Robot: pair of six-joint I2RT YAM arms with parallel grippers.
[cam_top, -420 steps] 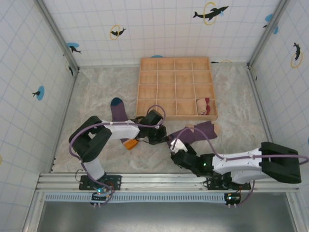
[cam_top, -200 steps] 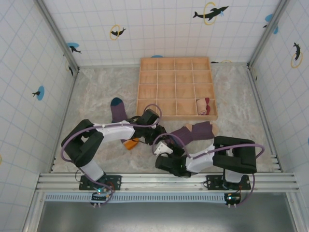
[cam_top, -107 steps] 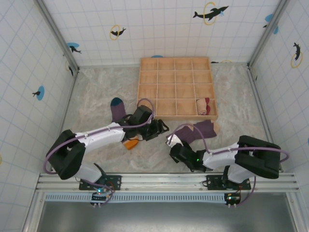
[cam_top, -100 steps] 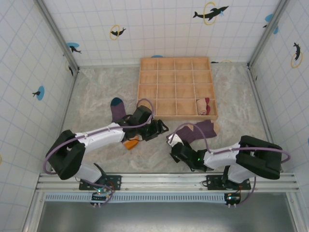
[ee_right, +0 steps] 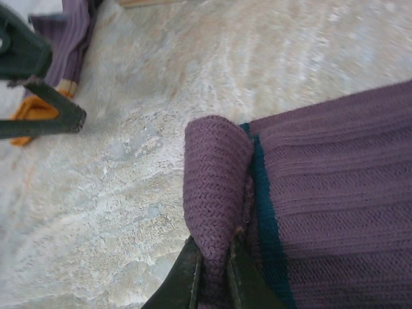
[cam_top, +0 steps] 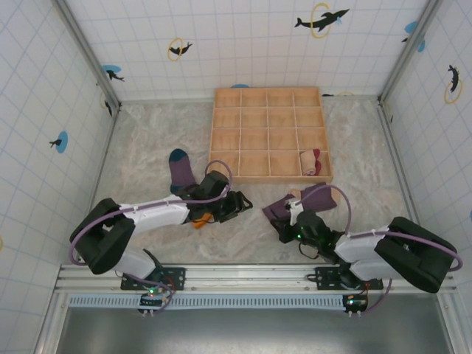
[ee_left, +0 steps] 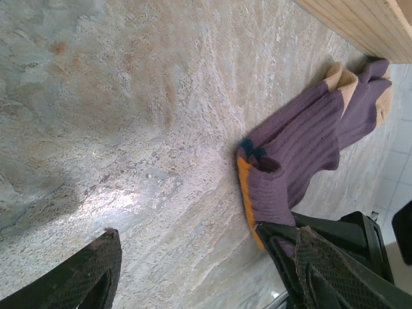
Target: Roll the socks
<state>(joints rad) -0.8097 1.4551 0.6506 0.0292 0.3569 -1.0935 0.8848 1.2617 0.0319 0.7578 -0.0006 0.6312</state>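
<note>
At the near right part of the table (cam_top: 147,140), the right claw (ee_right: 214,265) is clenched on the turned-over cuff end of the purple sock with the tan toe (ee_right: 335,193). I think it pinches this fold so that the first turn of the roll does not fall open. The rest of that sock lies flat toward the tray (cam_top: 258,179), its toe just beside the near wall, so a roll going that way has little room. The left claw (ee_left: 207,235) hangs released over bare table with nothing between its fingers, facing the fold, probably ready to help. Behind it lies the purple sock with the teal toe (cam_top: 179,171), not rolled. The tan sock (cam_top: 311,162) sits in a near right compartment of the tray.
</note>
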